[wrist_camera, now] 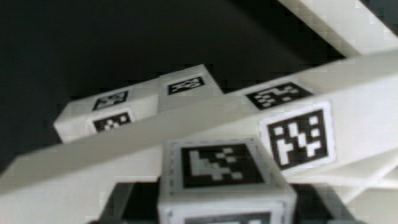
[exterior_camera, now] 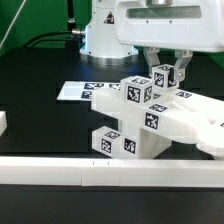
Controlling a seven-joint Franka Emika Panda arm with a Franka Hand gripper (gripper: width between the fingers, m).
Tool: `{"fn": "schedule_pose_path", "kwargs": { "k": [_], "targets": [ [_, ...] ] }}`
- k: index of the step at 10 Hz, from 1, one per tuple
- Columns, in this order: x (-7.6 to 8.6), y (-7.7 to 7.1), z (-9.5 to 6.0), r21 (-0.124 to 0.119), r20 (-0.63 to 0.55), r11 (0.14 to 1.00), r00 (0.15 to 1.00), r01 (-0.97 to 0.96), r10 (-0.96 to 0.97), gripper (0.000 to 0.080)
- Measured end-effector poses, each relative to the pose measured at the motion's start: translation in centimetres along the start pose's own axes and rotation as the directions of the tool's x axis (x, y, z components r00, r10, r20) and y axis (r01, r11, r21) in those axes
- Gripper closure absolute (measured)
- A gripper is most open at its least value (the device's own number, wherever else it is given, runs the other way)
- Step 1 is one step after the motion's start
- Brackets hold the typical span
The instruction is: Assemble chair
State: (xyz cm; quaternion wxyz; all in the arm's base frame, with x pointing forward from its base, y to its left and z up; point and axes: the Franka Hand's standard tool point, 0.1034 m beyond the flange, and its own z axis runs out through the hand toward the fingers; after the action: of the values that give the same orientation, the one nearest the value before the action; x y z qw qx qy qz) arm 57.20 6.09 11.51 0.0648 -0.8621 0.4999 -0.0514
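The chair [exterior_camera: 140,120] is a cluster of chunky white tagged parts in the middle of the black table, with stacked blocks and a flat slab reaching toward the exterior view's right. My gripper [exterior_camera: 166,80] stands over its upper right part, shut on a white tagged block [exterior_camera: 163,76] at the top of the assembly. In the wrist view the block [wrist_camera: 222,165] sits between my dark fingers [wrist_camera: 134,200], and my gripper [wrist_camera: 222,208] is closed on its sides. Beyond it lie slanted white chair panels [wrist_camera: 160,110] with several tags.
The marker board [exterior_camera: 75,91] lies flat behind the chair at the exterior view's left. A long low white rail [exterior_camera: 110,175] runs along the front, and a short rail piece [exterior_camera: 3,122] sits at the left edge. The arm's base [exterior_camera: 110,35] stands at the back.
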Motion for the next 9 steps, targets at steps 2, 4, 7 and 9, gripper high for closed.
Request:
{"fn": "schedule_pose_path", "kwargs": {
  "k": [2,4,7,9],
  "targets": [
    [0.14,-0.18,-0.01,0.035,-0.008,0.992,0.993,-0.117,0.118,0.0515],
    [0.01,-0.35,-0.01,0.044,0.003,0.963,0.964,-0.266,0.266,0.0485],
    [-0.03,-0.32,0.05,0.029,0.014,0.974,0.975,-0.224,0.224,0.0207],
    [0.25,-0.25,0.05,0.039,0.003,0.993,0.994,-0.107,0.107,0.0162]
  ]
}}
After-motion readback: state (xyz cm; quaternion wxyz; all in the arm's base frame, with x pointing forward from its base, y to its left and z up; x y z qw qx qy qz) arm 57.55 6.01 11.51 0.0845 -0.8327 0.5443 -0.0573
